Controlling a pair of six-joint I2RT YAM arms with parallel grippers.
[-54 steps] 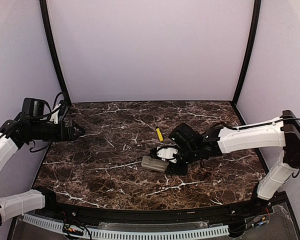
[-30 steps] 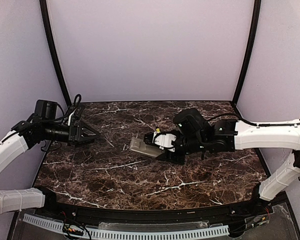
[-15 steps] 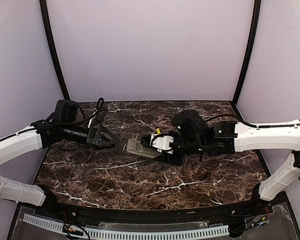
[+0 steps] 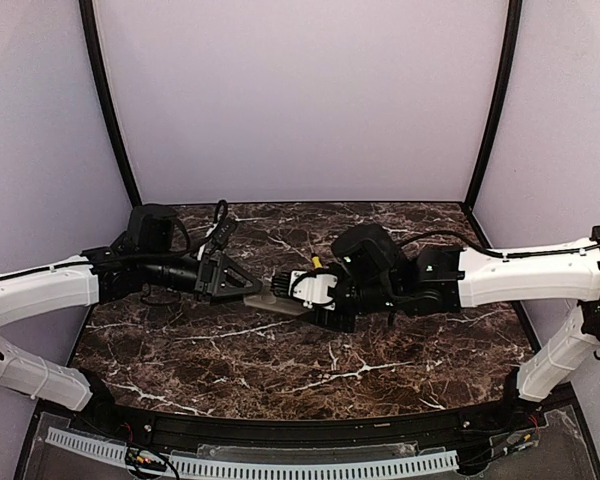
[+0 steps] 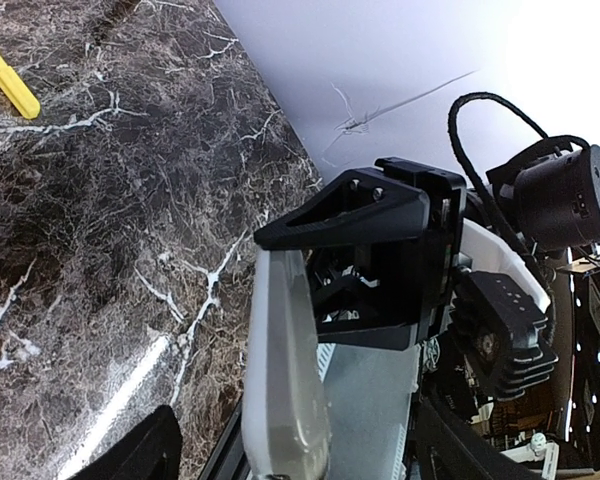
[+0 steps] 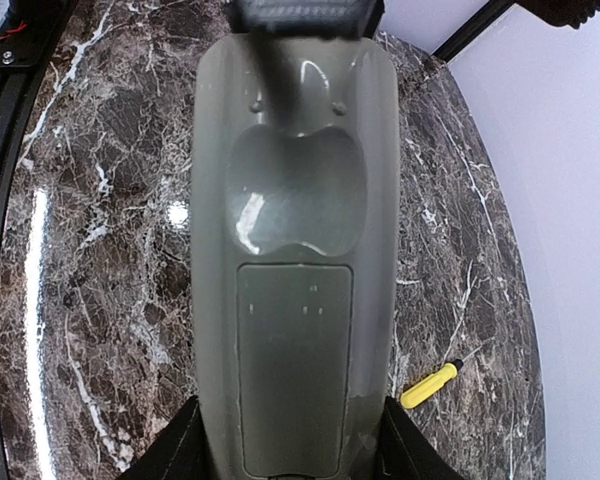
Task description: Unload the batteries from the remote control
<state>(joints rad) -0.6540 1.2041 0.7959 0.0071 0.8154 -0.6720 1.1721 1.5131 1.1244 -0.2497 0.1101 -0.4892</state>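
While, from above, the right tool [image 4: 302, 292] clamps the slim grey-beige plastic remote control [image 4: 268, 299] over the marbled tabletop [image 4: 280, 360], the left tool [image 4: 245, 288] hovers at its free end. Left wrist: jaws gape astride it, holding nothing. Right wrist: its flat grey cover [image 6: 295, 370] is on, batteries unseen; unloading not begun.

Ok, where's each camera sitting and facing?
Top external: above, behind the robot, looking down on the table; left hand and right hand at the remote control.
Left wrist: faces the remote control edge-on; own fingers low.
Right wrist: looks along the remote control's back; own fingers flank it.
Both wrists share the yellow screwdriver.
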